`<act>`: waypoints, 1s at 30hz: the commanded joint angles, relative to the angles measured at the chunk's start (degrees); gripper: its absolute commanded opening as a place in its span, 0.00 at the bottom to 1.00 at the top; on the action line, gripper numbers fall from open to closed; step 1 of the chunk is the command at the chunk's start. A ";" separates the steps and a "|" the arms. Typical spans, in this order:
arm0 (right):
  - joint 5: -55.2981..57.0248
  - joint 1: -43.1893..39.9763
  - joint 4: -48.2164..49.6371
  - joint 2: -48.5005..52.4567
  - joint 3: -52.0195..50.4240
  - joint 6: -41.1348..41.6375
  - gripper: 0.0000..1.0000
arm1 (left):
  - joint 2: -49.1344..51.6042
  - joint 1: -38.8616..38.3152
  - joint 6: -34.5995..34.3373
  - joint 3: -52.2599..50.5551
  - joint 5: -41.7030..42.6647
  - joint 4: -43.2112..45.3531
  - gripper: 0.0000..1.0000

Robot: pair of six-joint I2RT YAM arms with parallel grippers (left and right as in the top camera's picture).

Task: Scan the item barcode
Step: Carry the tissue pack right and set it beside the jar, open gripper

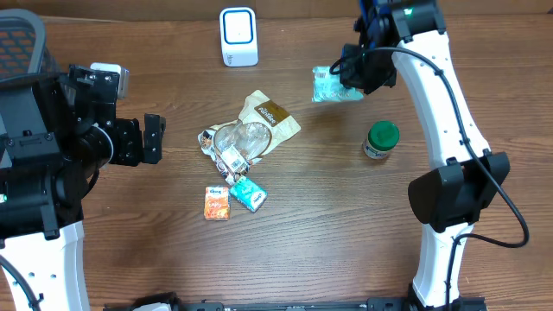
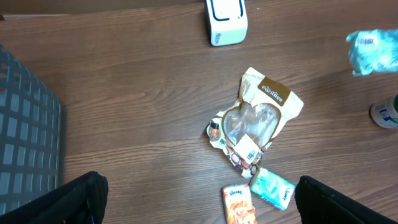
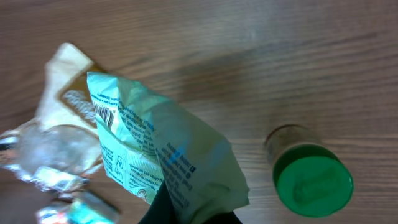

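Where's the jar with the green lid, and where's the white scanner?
jar (image 1: 383, 134): overhead view, middle of its green lid.
white scanner (image 1: 238, 33): overhead view, middle of its front face.

Left claw (image 1: 155, 138) agape, right claw (image 1: 350, 79) clenched

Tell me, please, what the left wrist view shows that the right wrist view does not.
Only the left wrist view shows the white scanner, the grey basket and the orange Kleenex pack. Only the right wrist view shows the barcode printed on the pale green packet held by the shut right gripper. Both show that packet, the Partake bag and the green-lidded jar.
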 commanded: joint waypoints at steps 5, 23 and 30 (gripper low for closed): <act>2.97 -1.27 3.61 -0.81 -11.21 2.54 0.04 | 0.17 0.31 1.51 1.11 0.68 0.20 0.99; 4.66 -7.15 16.31 -0.79 -19.28 -2.99 0.04 | 0.17 0.31 1.51 1.11 0.68 0.20 1.00; 5.09 -9.35 20.11 -0.79 -24.59 -4.02 0.41 | 0.17 0.31 1.51 1.11 0.70 0.20 0.99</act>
